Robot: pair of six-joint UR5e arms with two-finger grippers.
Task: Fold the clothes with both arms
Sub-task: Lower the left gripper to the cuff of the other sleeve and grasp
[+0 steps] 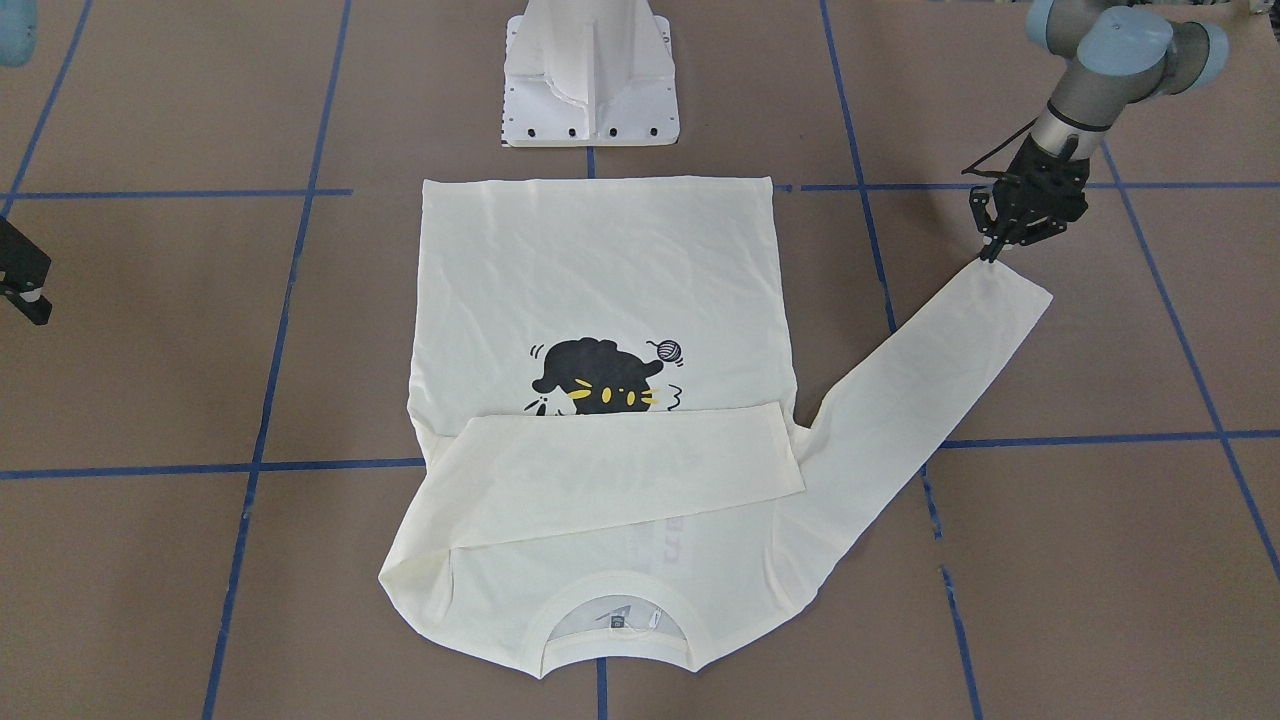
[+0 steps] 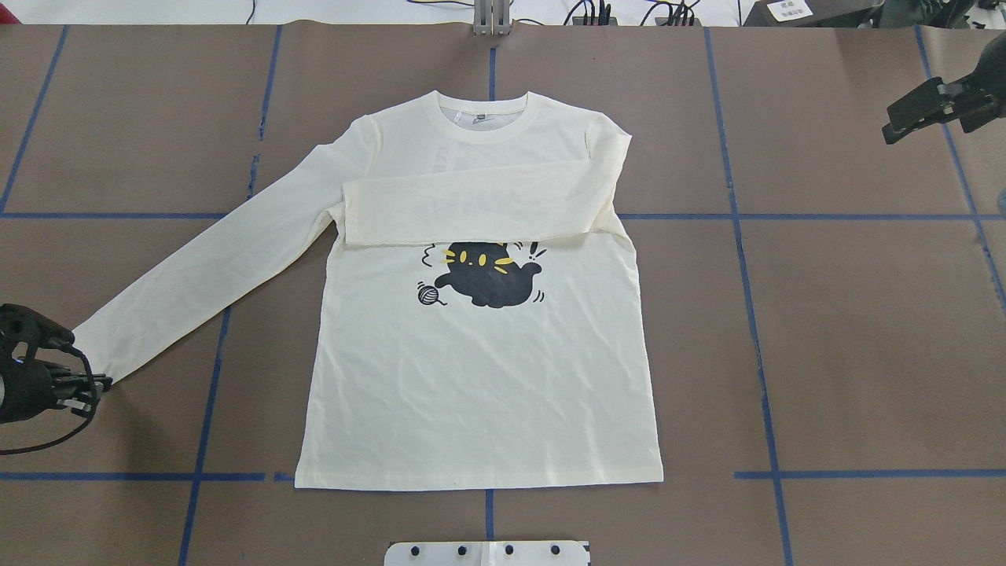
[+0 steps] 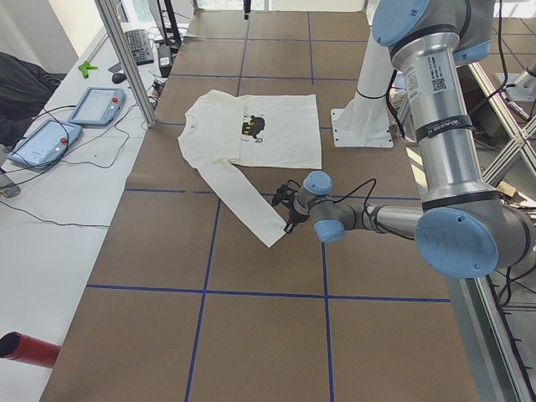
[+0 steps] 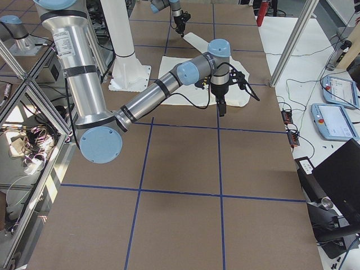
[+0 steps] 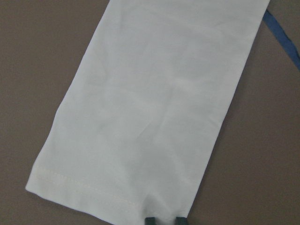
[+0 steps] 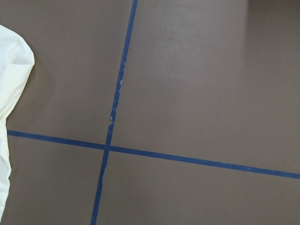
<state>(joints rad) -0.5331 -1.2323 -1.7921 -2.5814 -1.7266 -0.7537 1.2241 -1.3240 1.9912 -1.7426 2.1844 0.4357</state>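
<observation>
The cream long-sleeved T-shirt lies flat with its black cat print up and its hem toward the robot base. The sleeve on the robot's right is folded across the chest. The other sleeve stretches out to the robot's left. My left gripper is low at that sleeve's cuff, and its fingertips pinch the cuff's corner. My right gripper hovers off to the right of the shirt, holds nothing, and its jaws look apart.
The white pedestal base stands just behind the shirt's hem. Blue tape lines grid the brown table. Two teach pendants and cables lie on a white bench beyond the far edge, behind metal posts.
</observation>
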